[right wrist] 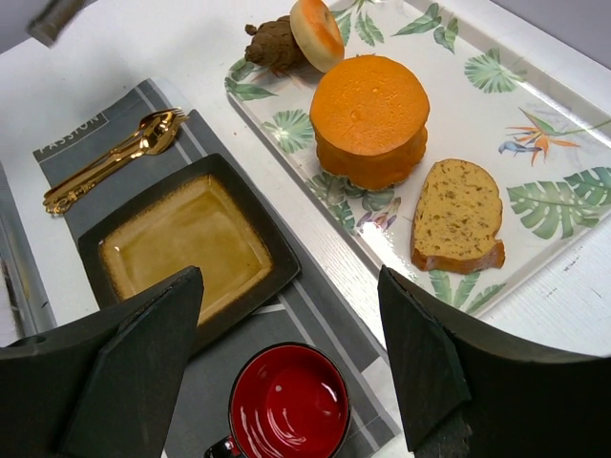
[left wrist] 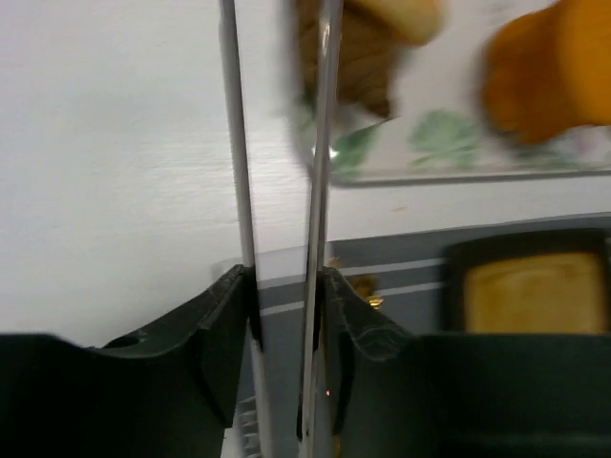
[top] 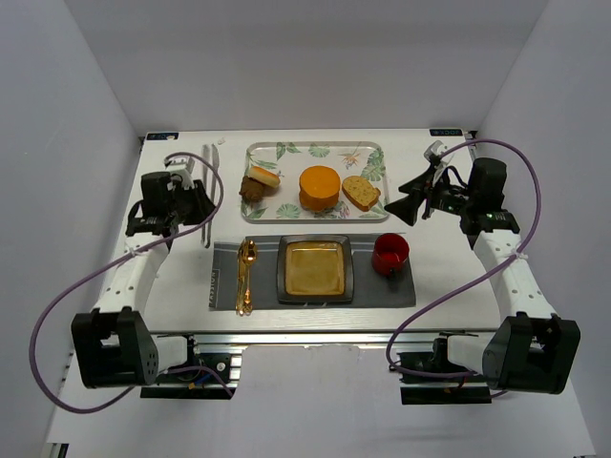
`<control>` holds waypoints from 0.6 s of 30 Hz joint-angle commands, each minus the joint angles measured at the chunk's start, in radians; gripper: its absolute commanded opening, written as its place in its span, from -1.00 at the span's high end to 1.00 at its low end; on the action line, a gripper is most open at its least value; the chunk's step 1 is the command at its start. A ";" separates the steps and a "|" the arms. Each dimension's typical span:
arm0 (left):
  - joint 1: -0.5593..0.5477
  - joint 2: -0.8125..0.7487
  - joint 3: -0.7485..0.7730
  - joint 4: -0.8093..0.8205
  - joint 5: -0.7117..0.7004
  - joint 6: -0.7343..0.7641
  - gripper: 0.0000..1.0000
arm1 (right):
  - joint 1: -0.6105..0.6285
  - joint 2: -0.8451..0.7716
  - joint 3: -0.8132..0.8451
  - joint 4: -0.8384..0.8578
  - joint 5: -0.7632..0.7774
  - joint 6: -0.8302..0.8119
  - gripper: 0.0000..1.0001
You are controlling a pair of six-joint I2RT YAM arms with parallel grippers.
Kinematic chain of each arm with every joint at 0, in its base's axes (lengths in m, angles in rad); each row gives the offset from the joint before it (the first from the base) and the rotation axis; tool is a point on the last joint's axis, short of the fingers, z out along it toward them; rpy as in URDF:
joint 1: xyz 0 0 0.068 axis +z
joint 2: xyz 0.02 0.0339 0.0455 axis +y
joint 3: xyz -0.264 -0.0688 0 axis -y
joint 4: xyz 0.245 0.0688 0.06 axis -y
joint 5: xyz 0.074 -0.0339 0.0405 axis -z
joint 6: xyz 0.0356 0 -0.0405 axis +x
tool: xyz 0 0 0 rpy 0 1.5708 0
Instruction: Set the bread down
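**Orange bread lies on the leaf-printed tray**

The right gripper hangs wide apart over the bare white table beside the tray. Only the right wrist view lets one read "PASSION" on the grey striped placemat. Farther, the thick round orange bread sits on the white leaf-printed tray. The left gripper flanks the two thin arms of a pair of silver tongs; whether it clamps them I cannot tell.
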 commanded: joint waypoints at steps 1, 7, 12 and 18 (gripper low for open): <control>-0.042 -0.060 0.047 -0.015 0.207 -0.135 0.07 | -0.002 0.011 0.048 0.036 -0.037 0.031 -0.58; -0.135 -0.051 0.067 0.000 0.261 -0.266 -0.21 | -0.002 0.024 0.056 0.050 -0.054 0.035 -0.58; -0.175 0.018 0.107 0.012 0.278 -0.338 -0.22 | -0.002 0.010 0.042 0.053 -0.060 0.035 -0.59; -0.218 0.110 0.171 0.043 0.249 -0.376 -0.22 | -0.002 -0.019 0.010 0.060 -0.060 0.035 -0.59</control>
